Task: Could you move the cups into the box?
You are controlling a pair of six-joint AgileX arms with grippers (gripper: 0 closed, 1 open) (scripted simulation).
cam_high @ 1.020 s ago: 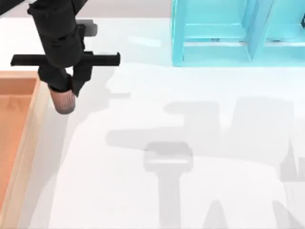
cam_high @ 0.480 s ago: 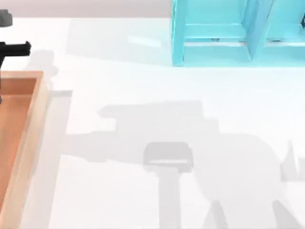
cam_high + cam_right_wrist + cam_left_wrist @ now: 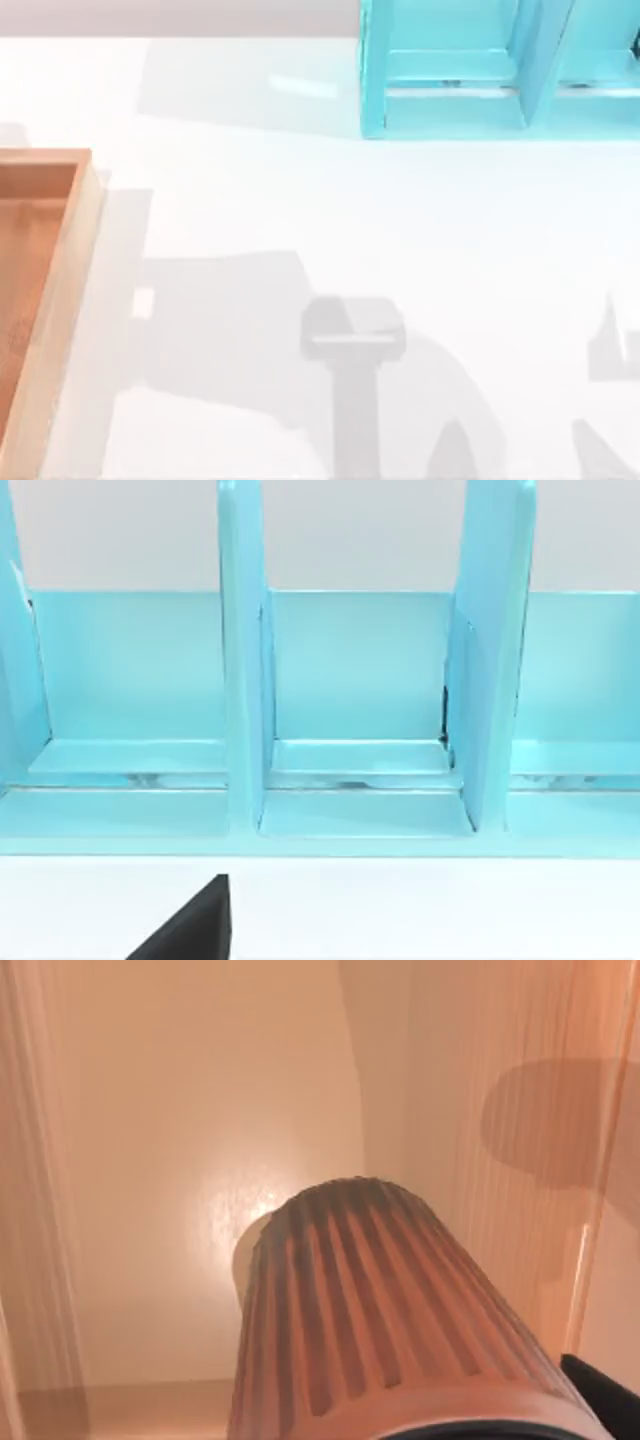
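- Left wrist view looks down along the ribbed reddish-brown cup (image 3: 370,1310), which hangs from the left gripper over the orange-brown floor of the box (image 3: 180,1110); a dark edge of the gripper wraps the cup's near end, so I judge the jaws clamped on it.
- Judging from this, the cup is held rim toward the gripper and base toward the box floor so that it can be set down upright; it appears to hang clear of the floor, though how far above I cannot tell.
- Relative to the jaws, the cup sits between them at its wide end, its narrower base pointing away toward the box.
- Top view shows the box's tan rim (image 3: 70,260) at the table's left edge and the turquoise frame (image 3: 450,70) at the far side.
- Right wrist view faces the turquoise frame's compartments (image 3: 350,680); whether the right gripper's jaws are open or closed I cannot tell.
- No olive-green cup can be placed from these views.
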